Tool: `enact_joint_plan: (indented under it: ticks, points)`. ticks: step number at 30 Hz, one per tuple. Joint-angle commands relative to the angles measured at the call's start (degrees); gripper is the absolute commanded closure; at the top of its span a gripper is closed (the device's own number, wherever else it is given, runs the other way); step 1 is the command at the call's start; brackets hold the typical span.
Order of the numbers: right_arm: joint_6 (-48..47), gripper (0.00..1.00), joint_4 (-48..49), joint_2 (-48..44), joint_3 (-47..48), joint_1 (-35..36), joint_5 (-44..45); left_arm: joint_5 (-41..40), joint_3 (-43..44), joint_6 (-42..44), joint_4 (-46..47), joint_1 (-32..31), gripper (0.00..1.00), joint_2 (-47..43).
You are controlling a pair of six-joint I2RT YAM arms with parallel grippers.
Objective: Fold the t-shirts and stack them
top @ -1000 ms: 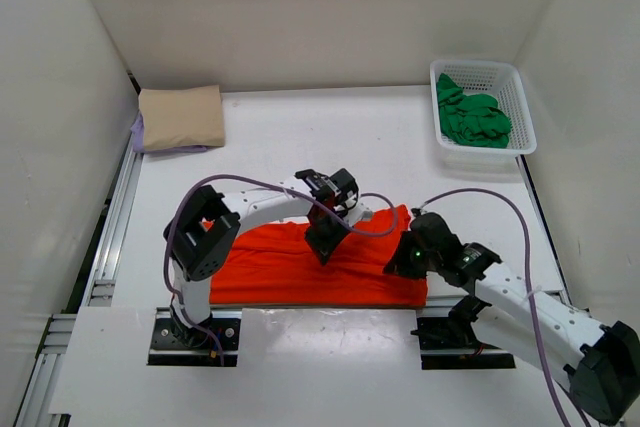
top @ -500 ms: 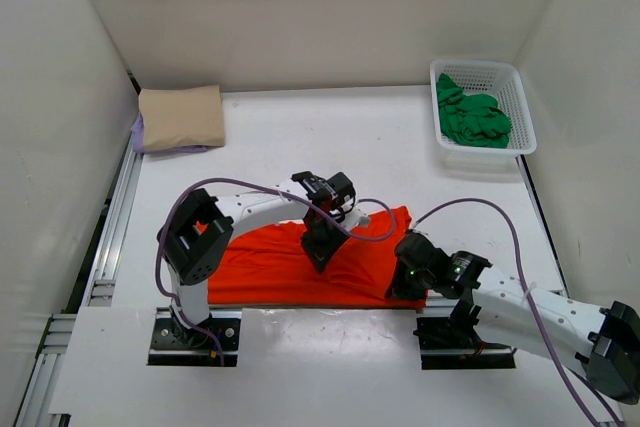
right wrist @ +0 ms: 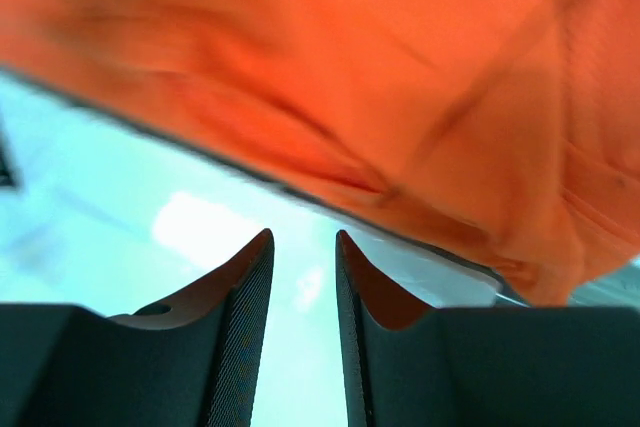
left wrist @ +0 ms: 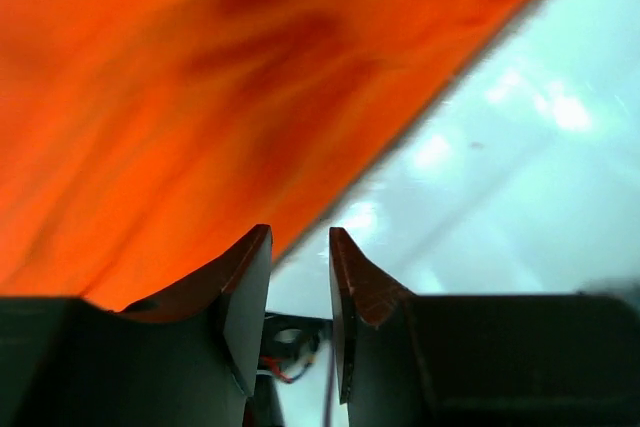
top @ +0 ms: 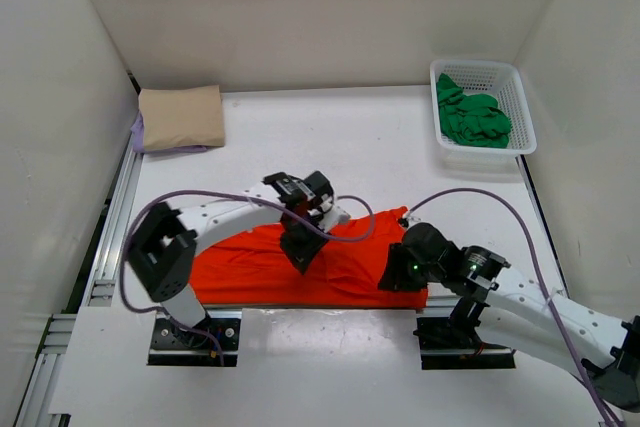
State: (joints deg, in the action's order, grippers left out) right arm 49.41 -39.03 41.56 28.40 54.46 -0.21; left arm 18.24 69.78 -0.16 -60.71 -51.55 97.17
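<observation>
Top external view: the orange-red t-shirt (top: 240,269) lies spread in a wide band across the near part of the table (top: 330,137), just ahead of the arm bases. The left tool (top: 300,259) sits over the middle of the cloth, pointing down at it. The right tool (top: 397,275) is low at the shirt's right end, by its near corner.

Left wrist view shows two dark fingers (left wrist: 240,287) parted by a narrow gap with nothing between them. Blurred orange cloth fills the upper left, and bare table shows to the right. Right wrist view is much the same: the fingers (right wrist: 245,287) stand slightly apart and empty, with the shirt's edge crossing just beyond the tips and table surface below it. Both tools are slightly open and grip nothing.

At the far left corner the beige t-shirt (top: 181,117) lies folded on top of the lavender t-shirt (top: 138,135), of which only a thin edge shows. The green t-shirt (top: 472,117) is crumpled in the white mesh basket (top: 521,97) at the far right.
</observation>
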Motion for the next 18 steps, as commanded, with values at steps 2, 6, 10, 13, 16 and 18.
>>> enact_joint_plan:
  ticks: [2, 6, 10, 13, 16, 18]
  points:
    - [-6.6, 0.69, 2.1, -0.7, 5.5, 0.3, 0.4, -12.0, -4.5, 0.2, 7.6, 8.6, 0.57, -11.2]
    - [-6.6, 0.87, 7.4, 6.3, 8.2, 0.3, 8.0, -26.6, -9.6, 0.2, 14.1, 17.8, 0.59, -12.8]
    - [-7.1, 0.97, 9.9, 16.6, 12.9, -3.4, 15.5, -29.7, -13.8, 0.2, 17.8, 30.0, 0.6, -14.0]
    - [-6.0, 1.0, 9.9, 27.8, 17.7, -9.3, 15.5, -32.7, -16.3, 0.2, 19.2, 34.6, 0.6, -13.4]
    - [-5.3, 1.0, 10.5, 35.4, 21.8, -14.0, 15.5, -35.9, -19.0, 0.2, 20.9, 39.1, 0.6, -11.8]
    - [-5.3, 1.0, 10.5, 38.6, 23.2, -15.6, 14.5, -36.4, -21.2, 0.2, 21.6, 42.2, 0.6, -11.8]
